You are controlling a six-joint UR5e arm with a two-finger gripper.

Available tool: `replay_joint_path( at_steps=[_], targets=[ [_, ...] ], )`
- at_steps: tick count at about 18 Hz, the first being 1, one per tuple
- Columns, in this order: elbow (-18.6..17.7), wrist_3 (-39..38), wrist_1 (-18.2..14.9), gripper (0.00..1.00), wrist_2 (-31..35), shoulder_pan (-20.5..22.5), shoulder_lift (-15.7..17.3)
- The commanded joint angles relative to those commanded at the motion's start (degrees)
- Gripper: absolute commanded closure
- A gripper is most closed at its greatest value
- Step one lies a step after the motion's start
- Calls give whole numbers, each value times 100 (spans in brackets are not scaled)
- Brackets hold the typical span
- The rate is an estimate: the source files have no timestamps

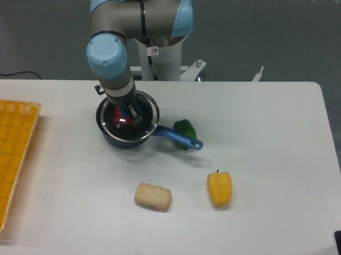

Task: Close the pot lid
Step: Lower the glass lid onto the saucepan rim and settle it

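The dark pot (112, 139) stands left of the table's middle, its blue handle (181, 140) pointing right. The glass lid (137, 128) with its thin metal rim lies over the pot's mouth, almost centred, and something red shows through the glass. My gripper (128, 112) comes down from the arm right over the lid's middle and is shut on the lid's knob, which the fingers mostly hide. I cannot tell whether the lid rests on the rim or hovers just above it.
A green pepper (186, 128) lies behind the pot handle. A yellow pepper (219, 188) and a beige bread-like block (152, 196) sit nearer the front. An orange basket (6, 159) occupies the left edge.
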Motion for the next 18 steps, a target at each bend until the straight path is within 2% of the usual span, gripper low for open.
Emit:
replay_joint_path(
  at_steps=[5,18],
  targets=[
    [-97,-150,105,63,9,-114,-9],
    [-158,-158,105,62,0,-211,-26]
  ],
)
